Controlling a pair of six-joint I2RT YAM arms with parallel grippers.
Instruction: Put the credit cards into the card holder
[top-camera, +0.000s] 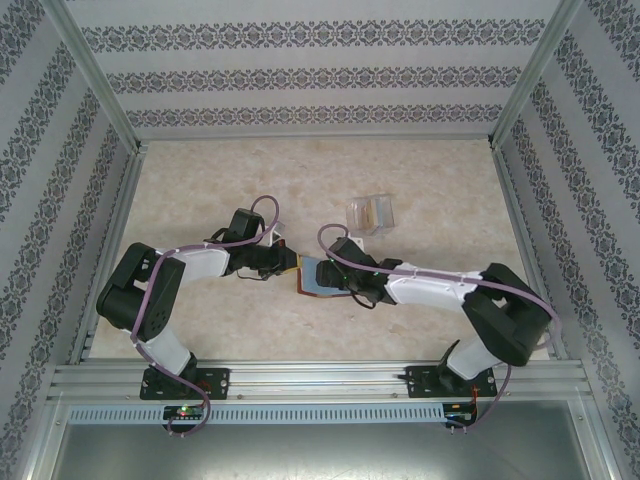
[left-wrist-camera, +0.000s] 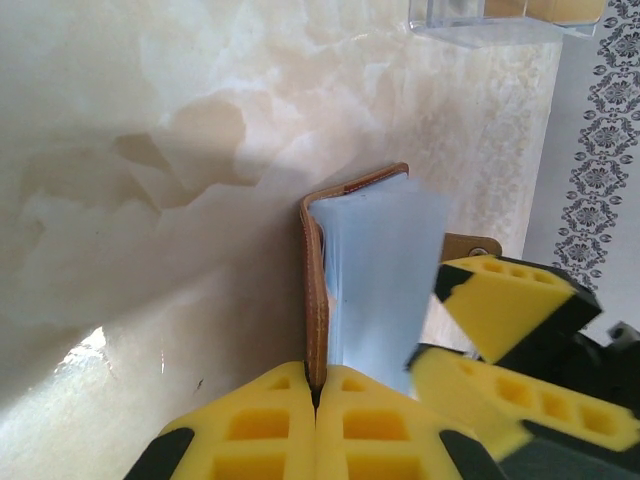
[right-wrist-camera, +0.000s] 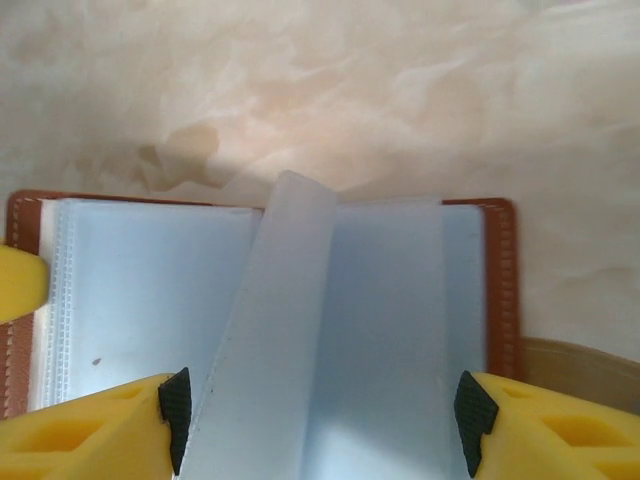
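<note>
Card holder (top-camera: 318, 278) lies open near the middle of the table (top-camera: 200, 190) in the top view, with reddish-brown trim around a pale inside. The left gripper (top-camera: 287, 264) meets it from 9 o'clock and the right gripper (top-camera: 338, 282) from 3 o'clock. A clear box (top-camera: 370, 212) stands apart at its 1 o'clock.

From the left wrist, the left gripper (left-wrist-camera: 318, 392) at 6 o'clock has its yellow fingers (left-wrist-camera: 250, 430) clenched on the card holder's brown cover (left-wrist-camera: 315, 290), which stands on edge. Just at the cover's 3 o'clock rise the blue-grey pocket pages. The right gripper's fingers (left-wrist-camera: 505, 310) sit at 4 o'clock by the pages' edge.

From the right wrist, the card holder (right-wrist-camera: 500, 290) spreads across the frame, pale pockets (right-wrist-camera: 140, 290) inside its trim. The right gripper (right-wrist-camera: 320, 415) at 6 o'clock is open around a raised blue-grey pocket page. The page's far end lies over the pockets toward 12 o'clock.
</note>
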